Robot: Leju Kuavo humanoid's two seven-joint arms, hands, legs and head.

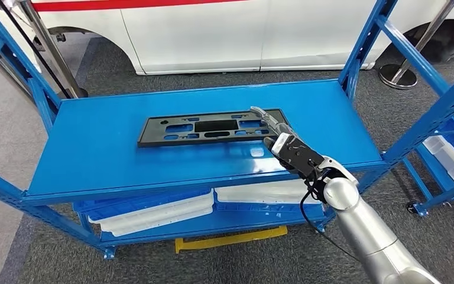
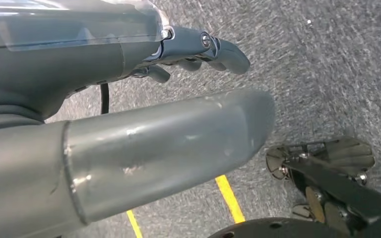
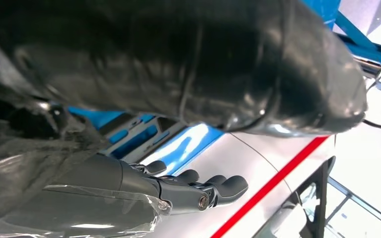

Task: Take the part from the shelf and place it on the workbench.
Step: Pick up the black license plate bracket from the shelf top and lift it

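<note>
A flat black part (image 1: 207, 128) with several cut-outs lies lengthwise on the top board of the blue shelf (image 1: 94, 160). My right hand (image 1: 284, 142) reaches in from the lower right, and its straight fingers lie over the part's right end. It holds nothing. From the right wrist view, the right hand (image 3: 178, 191) has its fingers stretched out side by side, and a strip of the part (image 3: 134, 136) shows beyond them. My left hand (image 2: 154, 99) hangs over grey carpet with fingers loosely apart and nothing in it.
A white car (image 1: 213, 35) stands right behind the shelf. White trays (image 1: 153, 216) fill the lower board. A second blue rack (image 1: 449, 118) with white bins stands at the right. Nearby is a stanchion base (image 1: 399, 77), and yellow tape (image 1: 230, 239) marks the floor.
</note>
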